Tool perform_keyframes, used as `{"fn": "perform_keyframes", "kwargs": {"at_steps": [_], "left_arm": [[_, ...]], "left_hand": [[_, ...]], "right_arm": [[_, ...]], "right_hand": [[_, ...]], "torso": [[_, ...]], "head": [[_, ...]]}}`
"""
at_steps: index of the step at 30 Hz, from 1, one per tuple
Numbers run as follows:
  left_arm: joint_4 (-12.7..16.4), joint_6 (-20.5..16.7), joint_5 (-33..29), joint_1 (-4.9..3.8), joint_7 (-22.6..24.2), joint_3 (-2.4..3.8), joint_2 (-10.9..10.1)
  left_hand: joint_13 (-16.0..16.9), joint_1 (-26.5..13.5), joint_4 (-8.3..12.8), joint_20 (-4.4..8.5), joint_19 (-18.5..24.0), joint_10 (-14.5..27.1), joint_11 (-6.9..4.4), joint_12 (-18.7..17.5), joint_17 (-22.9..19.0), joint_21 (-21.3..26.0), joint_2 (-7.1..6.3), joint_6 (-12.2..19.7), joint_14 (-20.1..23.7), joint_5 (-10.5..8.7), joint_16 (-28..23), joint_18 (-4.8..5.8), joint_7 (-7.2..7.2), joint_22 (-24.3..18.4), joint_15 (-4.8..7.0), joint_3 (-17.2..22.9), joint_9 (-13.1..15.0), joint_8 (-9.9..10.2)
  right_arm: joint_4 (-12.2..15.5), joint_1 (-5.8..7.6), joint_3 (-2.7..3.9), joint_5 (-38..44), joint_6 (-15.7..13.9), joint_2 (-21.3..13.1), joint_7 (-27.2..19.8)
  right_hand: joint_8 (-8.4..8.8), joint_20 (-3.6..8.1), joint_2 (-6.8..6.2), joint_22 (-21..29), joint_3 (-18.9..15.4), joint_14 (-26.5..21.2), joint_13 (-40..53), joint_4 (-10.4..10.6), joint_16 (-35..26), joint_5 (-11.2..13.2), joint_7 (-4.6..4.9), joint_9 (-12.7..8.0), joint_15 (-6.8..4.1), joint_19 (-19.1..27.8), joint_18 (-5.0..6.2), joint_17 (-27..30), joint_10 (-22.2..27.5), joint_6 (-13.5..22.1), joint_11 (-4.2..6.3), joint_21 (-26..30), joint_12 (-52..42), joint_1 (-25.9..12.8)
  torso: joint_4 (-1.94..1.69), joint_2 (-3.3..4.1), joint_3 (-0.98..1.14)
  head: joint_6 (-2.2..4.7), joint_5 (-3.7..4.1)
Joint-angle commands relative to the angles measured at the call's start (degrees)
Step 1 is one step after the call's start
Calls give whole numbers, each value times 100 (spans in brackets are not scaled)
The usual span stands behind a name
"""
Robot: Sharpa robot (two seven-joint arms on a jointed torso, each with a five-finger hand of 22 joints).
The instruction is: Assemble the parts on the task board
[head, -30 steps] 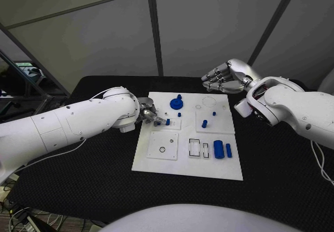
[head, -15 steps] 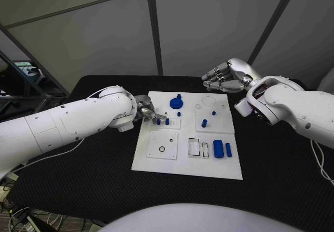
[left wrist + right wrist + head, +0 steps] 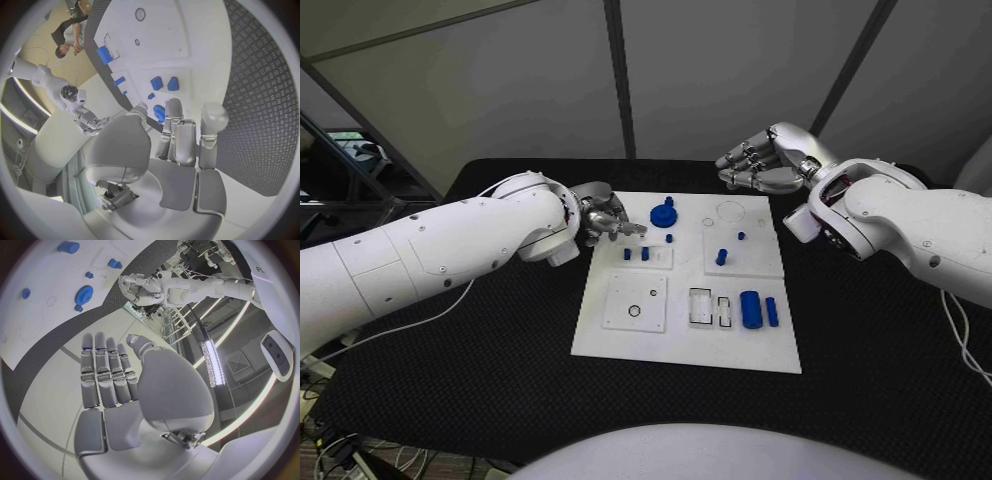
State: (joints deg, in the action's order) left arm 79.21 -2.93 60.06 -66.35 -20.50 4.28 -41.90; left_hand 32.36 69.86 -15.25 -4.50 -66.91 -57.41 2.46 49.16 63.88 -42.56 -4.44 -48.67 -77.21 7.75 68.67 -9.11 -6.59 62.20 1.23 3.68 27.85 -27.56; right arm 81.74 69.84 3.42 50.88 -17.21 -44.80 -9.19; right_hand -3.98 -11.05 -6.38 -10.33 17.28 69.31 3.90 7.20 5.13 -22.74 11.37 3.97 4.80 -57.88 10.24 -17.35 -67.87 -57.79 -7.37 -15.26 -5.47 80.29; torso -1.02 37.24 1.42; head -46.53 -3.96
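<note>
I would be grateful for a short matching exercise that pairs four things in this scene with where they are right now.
Things:
1. left hand
2. right hand
3. blue gear
4. large blue cylinder

Places:
A. lying near the task board's right edge, on the half nearer the robot
B. beyond the board's far right corner, over the black table
C. at the board's left edge, by the far corner
D. on the board's far part, near the middle

Pairs: 1-C, 2-B, 3-D, 4-A
</note>
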Motion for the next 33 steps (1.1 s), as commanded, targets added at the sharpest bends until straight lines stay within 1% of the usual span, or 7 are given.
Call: {"fn": "perform_keyframes", "kwargs": {"at_steps": [1,3,6,13,17,24,33], "left_arm": [[-13,-740,-362,-25,1138,7,68],[-57,-767,-252,-31,1334,8,134],[-127,-816,-31,-35,1564,7,236],[-404,-910,330,-40,2289,-55,573],[-627,-943,810,-40,2526,-111,770],[-1010,-696,1912,-30,2627,-182,1081],[-1351,-455,2288,5,2528,-199,1346]], "left_hand": [[-269,759,226,-136,475,447,117,-345,-1381,906,136,205,833,45,-1339,-116,-117,-573,-120,200,-143,83],[-523,1234,378,-179,542,634,187,-658,-1889,1109,223,265,1140,47,-1852,-129,-215,-740,-172,537,-273,165],[-729,1425,436,-227,565,749,245,-880,-2009,1237,129,288,1215,46,-1972,-126,-252,-855,-224,744,-419,271],[-1413,1543,475,-253,324,810,282,-1574,-2208,1250,-287,199,1054,-7,-1907,-148,-220,-955,-255,1099,-907,684],[-1692,1514,517,-228,152,655,267,-1790,-2038,1145,-431,32,795,-45,-1542,-145,-182,-911,-229,1161,-1133,875],[-1993,1511,628,-197,-463,512,256,-1996,-1458,-77,-503,-136,306,-30,-719,45,-134,-131,-191,1253,-1405,1128],[-2225,1434,696,-201,-878,598,290,-2223,-1012,-1020,-537,-257,-31,-8,-108,192,-95,489,-206,1305,-1574,1278]], "right_arm": [[-1,8,3,7,2,2,-30],[-4,8,3,7,2,5,-29],[-4,8,3,7,-2,6,-28],[-17,8,3,6,-3,31,-32],[-19,8,2,2,15,44,-31],[-25,8,2,1,33,81,-35],[-23,7,2,1,38,103,-29]], "right_hand": [[-10,4,-5,10,15,38,-6,23,-28,-17,17,6,-5,-54,18,6,14,-5,-19,38,-33,-63],[-10,4,-6,12,18,37,-6,20,-29,-19,16,6,-6,-56,18,6,15,-4,-18,41,-33,-60],[-10,6,-8,15,25,36,-6,8,-30,-22,13,6,-8,-59,19,7,16,-3,-16,46,-33,-47],[-10,7,-11,17,32,34,-7,-3,-32,-23,13,6,-9,-61,20,8,17,-2,-14,50,-33,-35],[-10,7,-11,17,32,34,-7,-3,-32,-23,13,6,-9,-61,20,8,17,-2,-14,50,-33,-35],[-10,8,-15,20,36,33,-7,-11,-34,-24,14,5,-10,-63,20,9,19,-1,-15,54,-33,-29],[-10,8,-15,20,36,33,-7,-11,-34,-24,14,5,-10,-63,20,9,19,-1,-15,54,-33,-29]], "torso": [[8,-4,5],[11,0,7],[3,2,2],[11,1,1],[5,-1,-2],[8,5,-3],[15,9,3]], "head": [[12,22],[29,30],[51,60],[80,72],[93,83],[117,81],[123,94]]}}
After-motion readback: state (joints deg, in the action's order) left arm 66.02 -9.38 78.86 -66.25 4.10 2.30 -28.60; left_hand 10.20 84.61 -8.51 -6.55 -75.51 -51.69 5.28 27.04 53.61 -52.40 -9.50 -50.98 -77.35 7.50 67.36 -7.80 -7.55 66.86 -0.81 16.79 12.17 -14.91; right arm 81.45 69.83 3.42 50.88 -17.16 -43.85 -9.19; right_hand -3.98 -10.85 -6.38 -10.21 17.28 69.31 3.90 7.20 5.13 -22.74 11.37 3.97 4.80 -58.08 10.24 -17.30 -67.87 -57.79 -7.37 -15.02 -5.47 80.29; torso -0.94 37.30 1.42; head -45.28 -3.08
